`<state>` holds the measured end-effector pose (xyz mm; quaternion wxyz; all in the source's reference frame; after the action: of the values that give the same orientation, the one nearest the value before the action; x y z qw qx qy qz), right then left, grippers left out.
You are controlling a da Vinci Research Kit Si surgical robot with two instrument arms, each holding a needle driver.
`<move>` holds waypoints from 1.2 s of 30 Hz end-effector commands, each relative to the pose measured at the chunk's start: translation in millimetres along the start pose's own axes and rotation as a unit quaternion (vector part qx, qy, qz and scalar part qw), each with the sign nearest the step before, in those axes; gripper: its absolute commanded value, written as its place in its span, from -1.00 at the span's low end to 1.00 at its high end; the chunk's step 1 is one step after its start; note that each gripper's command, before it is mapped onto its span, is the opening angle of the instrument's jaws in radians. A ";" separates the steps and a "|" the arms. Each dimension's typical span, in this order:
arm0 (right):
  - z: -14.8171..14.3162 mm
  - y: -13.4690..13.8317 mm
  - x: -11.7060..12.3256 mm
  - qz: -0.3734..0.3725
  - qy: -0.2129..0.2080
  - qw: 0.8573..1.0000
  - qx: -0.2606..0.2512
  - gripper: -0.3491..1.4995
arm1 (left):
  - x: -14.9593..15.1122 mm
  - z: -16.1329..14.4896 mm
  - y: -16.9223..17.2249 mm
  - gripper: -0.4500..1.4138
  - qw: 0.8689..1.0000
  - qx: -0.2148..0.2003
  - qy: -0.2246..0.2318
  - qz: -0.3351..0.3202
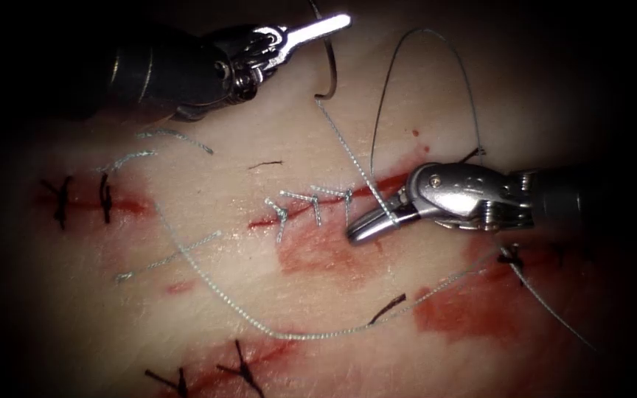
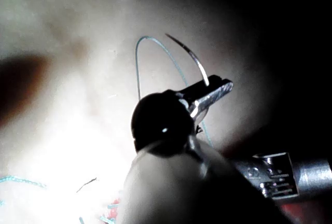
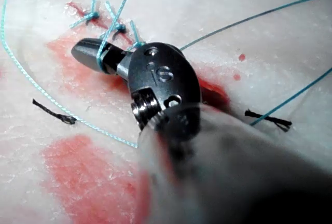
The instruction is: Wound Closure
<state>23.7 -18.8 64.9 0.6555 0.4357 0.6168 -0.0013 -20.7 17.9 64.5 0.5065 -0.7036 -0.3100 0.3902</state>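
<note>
My left tool [image 1: 326,26] hovers over the tissue [image 1: 223,110] beyond the cut [image 1: 259,221], jaws shut on the curved needle [image 1: 331,70] about midway along its curve. The needle is free of the tissue; in the left wrist view its tip curves up from the jaws [image 2: 215,89], needle [image 2: 192,55]. Pale thread [image 1: 352,158] runs from the needle's tail down to my right tool [image 1: 363,227], which lies over the cut's right end with its jaws shut on that thread. The right wrist view shows the thread [image 3: 116,14] crossing these jaws [image 3: 88,53]. Several pale stitches [image 1: 311,199] bridge the cut.
A long slack of thread [image 1: 296,335] sweeps across the near tissue, and another loop [image 1: 422,33] arches above the right tool. Dark-stitched cuts lie at the left [image 1: 82,199], the bottom [image 1: 237,368] and the right [image 1: 514,254]. Red fluid [image 1: 318,254] stains the tissue below the cut.
</note>
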 end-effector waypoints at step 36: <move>-6.7 -15.5 0.3 0.315 -0.078 0.932 -0.162 -1.00 | 15.2 -13.4 3.3 -1.00 0.989 0.073 0.046 0.117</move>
<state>8.7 -24.3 56.4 0.7325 0.4836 0.3856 0.2843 -1.7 22.6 59.2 0.5164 -0.7162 -0.1760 0.4353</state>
